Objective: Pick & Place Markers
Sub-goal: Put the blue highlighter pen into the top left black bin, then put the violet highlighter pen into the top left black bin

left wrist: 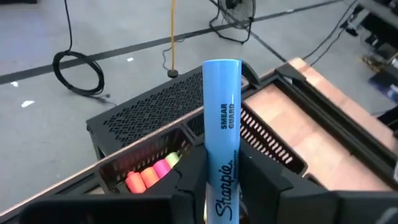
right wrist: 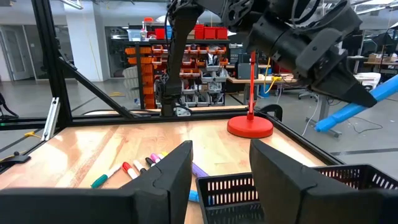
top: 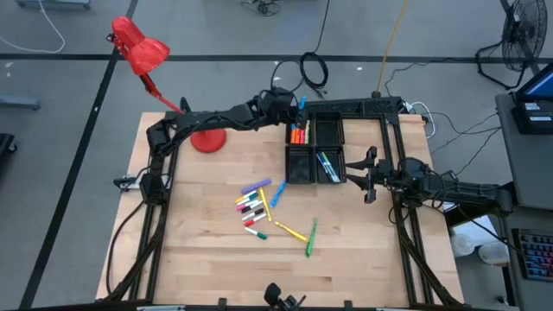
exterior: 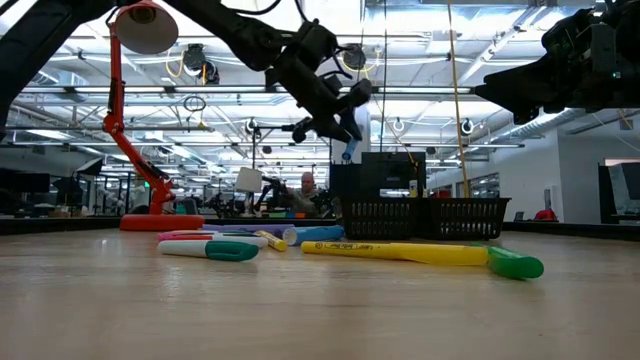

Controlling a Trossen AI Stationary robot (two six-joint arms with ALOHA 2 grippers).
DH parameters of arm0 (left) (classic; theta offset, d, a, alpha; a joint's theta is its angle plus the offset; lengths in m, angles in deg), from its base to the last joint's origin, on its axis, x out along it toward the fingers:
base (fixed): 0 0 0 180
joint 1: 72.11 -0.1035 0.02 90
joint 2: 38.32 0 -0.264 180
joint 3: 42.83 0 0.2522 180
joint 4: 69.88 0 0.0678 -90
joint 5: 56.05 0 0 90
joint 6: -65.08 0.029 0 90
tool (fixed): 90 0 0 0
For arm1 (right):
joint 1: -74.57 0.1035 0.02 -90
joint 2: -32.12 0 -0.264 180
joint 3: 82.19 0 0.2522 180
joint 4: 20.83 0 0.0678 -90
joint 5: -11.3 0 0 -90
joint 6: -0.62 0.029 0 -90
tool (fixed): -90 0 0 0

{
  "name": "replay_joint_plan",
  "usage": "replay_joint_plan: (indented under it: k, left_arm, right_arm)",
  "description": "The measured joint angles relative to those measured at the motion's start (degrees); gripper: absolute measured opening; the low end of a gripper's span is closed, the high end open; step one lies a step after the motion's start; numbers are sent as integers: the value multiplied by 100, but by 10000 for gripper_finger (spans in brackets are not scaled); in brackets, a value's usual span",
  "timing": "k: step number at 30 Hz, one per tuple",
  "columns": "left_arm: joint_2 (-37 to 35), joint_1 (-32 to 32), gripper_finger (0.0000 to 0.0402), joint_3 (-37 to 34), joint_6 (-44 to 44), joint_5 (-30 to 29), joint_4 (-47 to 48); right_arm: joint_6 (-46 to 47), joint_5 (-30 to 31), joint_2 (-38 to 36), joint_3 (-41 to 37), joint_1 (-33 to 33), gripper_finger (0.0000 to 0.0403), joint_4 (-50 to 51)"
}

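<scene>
— Underfoot?
— Pale wood table [top: 199, 259], dark frame along both sides. Red lamp [top: 207, 138] at the far left. Beyond, grey floor with a coiled cable [top: 313, 69]; in the low view, a workshop with ceiling lights and a person [exterior: 306, 190] seated far off.

— And on the table?
— Black tray [top: 315, 149] at far centre, four compartments. Orange and pink markers in tray [top: 298, 135] at its far left, teal ones in the near right. Loose markers [top: 256, 207] bunched mid-table: purple, pink, red, white, green. Yellow marker [top: 291, 231] and green marker [top: 310, 237] lying a little nearer and to the right, tips close together.

— Left arm?
— Stretched from the left edge across to the tray's far-left corner. Left gripper [top: 292, 105] hovering just above that corner, clamped on a blue marker [left wrist: 222, 134]. Marker pointing out past the fingers, over the compartment with the orange and pink ones; "Sharpie" readable along the barrel in the left wrist view.

— Right arm?
— Reaching in from the right edge, well above the table, just right of the tray. Right gripper [top: 365, 175] parked beside the tray's near-right side, fingers [right wrist: 168, 171] spread apart, nothing between them.
</scene>
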Motion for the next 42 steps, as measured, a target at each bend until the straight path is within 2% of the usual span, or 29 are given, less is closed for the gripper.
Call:
replay_joint_plan:
  k: [7,14,17,20,23,26,32,36,39,42]
  left_arm:
    - [-2,103,141,-15,381,-1,-151]
    - [-2,112,171,-15,449,23,-211]
    - [-28,110,178,-15,735,374,-222]
    - [-243,145,177,-15,1551,991,23]
    - [-615,286,169,-11,2128,1406,738]
    - [-1014,504,159,-7,2482,1366,1760]
    - [-1685,1017,141,-5,2569,764,3981]
    - [-1702,1332,137,-12,1852,389,5276]
    - [-1649,1552,147,-204,1312,136,5442]
    - [-1610,1762,169,-663,1263,147,5217]
  right_arm:
    - [-1,1,0,-1,0,146,1]
    - [0,0,0,0,0,146,0]
    - [0,2,2,-2,-1,146,2]
    - [0,0,1,0,-1,146,1]
    - [0,1,1,-2,-1,146,0]
    - [0,2,2,0,-2,146,1]
    - [0,3,2,0,0,146,2]
    - [0,2,2,-1,-1,146,2]
    - [0,2,2,0,-2,146,2]
    - [0,2,2,-1,-2,146,2]
